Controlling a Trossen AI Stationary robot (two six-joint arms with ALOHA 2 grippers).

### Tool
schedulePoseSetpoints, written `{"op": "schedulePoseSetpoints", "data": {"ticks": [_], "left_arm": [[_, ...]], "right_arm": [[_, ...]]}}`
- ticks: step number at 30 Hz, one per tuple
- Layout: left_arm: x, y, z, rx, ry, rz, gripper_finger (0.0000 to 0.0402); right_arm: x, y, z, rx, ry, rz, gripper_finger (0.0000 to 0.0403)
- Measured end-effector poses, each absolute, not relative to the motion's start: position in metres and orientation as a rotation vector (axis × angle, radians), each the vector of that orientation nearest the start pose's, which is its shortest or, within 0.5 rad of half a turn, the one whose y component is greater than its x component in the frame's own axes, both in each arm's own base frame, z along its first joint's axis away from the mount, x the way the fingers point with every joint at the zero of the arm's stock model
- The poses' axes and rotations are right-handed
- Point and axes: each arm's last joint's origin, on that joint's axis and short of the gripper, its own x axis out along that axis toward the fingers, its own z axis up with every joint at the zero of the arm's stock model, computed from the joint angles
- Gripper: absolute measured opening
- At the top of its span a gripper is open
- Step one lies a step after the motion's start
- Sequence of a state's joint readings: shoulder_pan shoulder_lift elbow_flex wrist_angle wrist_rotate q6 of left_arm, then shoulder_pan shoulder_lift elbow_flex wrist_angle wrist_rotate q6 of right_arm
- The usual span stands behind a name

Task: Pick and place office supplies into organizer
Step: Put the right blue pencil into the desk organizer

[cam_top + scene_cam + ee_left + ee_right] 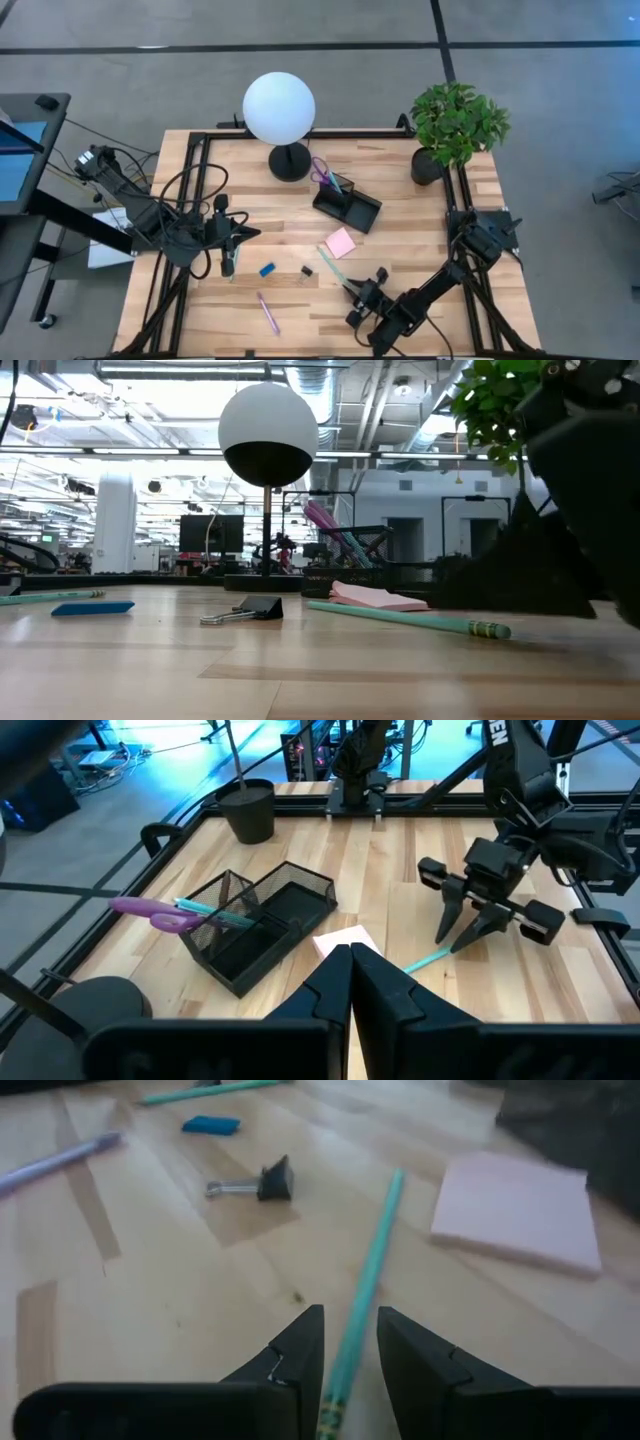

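Right claw (348, 1355) is part open around teal pencil (366, 1295) near tabletop (420, 215) front edge; left claw (350, 982) is closed, empty.

No legible text, labels, brand marks, numbers or signs.

Left wrist view, upper right: white letter fragments on the dark arm link of the far arm (520, 750), cut off by the frame edge, unreadable.

Low view: room beyond the table holds screens and fixtures, nothing there readable.

High and right wrist views: no markings on any item.
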State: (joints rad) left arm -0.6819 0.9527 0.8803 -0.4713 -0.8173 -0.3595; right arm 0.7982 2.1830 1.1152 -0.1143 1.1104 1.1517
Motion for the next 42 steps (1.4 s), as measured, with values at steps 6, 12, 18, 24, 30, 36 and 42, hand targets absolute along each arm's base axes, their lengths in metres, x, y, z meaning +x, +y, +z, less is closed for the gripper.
{"op": "schedulePoseSetpoints", "data": {"ticks": [6, 12, 18, 24, 30, 36, 42], "left_arm": [[0.161, -0.104, 0.316, 0.017, 0.366, 0.2, 0.0003], [0.161, -0.104, 0.316, 0.016, 0.366, 0.2, 0.0003], [0.161, -0.104, 0.316, 0.015, 0.366, 0.2, 0.0003], [0.161, -0.104, 0.316, 0.015, 0.365, 0.2, 0.0003], [0.161, -0.104, 0.316, 0.015, 0.367, 0.197, 0.0003], [0.161, -0.104, 0.315, 0.013, 0.369, 0.193, 0.0003], [0.162, -0.104, 0.316, 0.008, 0.362, 0.191, 0.0003]], "right_arm": [[0.276, 0.253, 0.058, 0.181, 0.447, -0.552, 0.0091], [0.271, 0.248, 0.057, 0.232, 0.55, -0.58, 0.0083], [0.272, 0.241, 0.057, 0.239, 0.628, -0.598, 0.0063], [0.274, 0.239, 0.056, 0.252, 0.628, -0.61, 0.0056], [0.273, 0.238, 0.055, 0.254, 0.611, -0.613, 0.0056], [0.275, 0.238, 0.054, 0.235, 0.592, -0.601, 0.0064], [0.276, 0.239, 0.055, 0.234, 0.583, -0.588, 0.0105]]}}
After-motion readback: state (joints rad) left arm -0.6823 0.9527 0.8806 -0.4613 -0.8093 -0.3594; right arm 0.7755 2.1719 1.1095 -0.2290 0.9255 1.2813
